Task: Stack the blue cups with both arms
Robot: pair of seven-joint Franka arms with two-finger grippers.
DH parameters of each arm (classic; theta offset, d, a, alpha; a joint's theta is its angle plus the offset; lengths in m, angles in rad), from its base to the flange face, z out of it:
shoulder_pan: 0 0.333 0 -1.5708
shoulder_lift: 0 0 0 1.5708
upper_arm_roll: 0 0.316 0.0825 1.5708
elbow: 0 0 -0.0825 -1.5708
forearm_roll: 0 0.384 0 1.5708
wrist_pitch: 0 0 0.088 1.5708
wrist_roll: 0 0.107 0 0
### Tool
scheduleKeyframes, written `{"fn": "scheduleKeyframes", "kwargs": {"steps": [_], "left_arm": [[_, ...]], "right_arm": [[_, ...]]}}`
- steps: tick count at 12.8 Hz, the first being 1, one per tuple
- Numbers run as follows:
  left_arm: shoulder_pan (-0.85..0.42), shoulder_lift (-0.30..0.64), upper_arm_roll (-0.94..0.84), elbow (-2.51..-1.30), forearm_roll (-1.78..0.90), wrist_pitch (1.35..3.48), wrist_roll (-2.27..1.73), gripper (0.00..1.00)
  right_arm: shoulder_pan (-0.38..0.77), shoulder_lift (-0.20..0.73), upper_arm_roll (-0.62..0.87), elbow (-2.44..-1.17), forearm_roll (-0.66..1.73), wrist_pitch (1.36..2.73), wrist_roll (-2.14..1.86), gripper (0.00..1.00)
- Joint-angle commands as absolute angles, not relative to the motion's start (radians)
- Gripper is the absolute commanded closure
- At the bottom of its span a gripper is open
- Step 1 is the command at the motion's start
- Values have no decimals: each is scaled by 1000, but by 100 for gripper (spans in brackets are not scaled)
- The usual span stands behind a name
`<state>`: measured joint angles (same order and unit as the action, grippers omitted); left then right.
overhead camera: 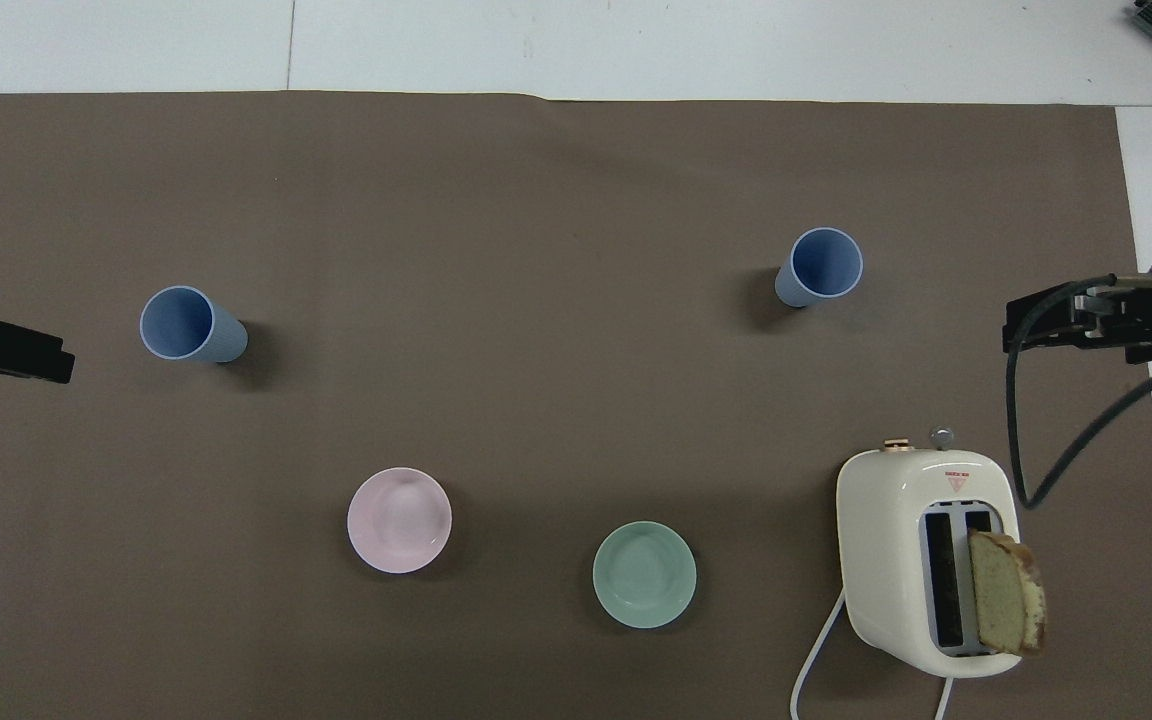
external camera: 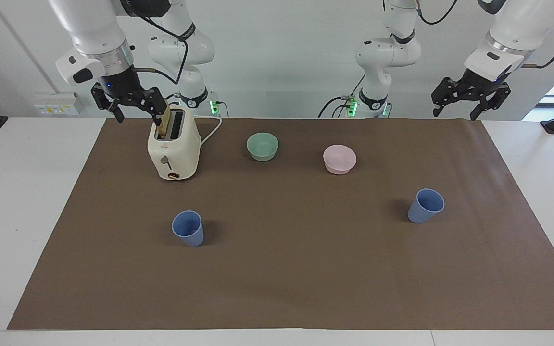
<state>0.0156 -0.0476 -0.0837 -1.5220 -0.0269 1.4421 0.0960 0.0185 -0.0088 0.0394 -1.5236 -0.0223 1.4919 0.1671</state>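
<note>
Nothing is stacked yet: the two blue cups (external camera: 188,228) (external camera: 425,205) stand well apart, ungrasped. The left gripper (external camera: 469,98) and right gripper (external camera: 130,103) are raised, fingers spread, empty.

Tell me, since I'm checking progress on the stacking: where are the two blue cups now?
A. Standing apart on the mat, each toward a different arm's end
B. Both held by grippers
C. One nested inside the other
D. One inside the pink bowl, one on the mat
A: one blue cup stands toward the right arm's end and the other cup toward the left arm's end, both upright on the mat, with neither gripper near them.
</note>
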Motion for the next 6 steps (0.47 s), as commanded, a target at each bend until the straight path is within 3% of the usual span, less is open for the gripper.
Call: {"fn": "scheduleKeyframes", "kwargs": {"steps": [1,6], "left_arm": [[9,-71,-77,-1549,-35,1482,92,0],[11,-74,-77,-1555,-35,1483,95,0]], "right_arm": [[11,-29,48,-1548,-32,1509,156,0],[9,-29,48,-1546,-25,1509,160,0]]}}
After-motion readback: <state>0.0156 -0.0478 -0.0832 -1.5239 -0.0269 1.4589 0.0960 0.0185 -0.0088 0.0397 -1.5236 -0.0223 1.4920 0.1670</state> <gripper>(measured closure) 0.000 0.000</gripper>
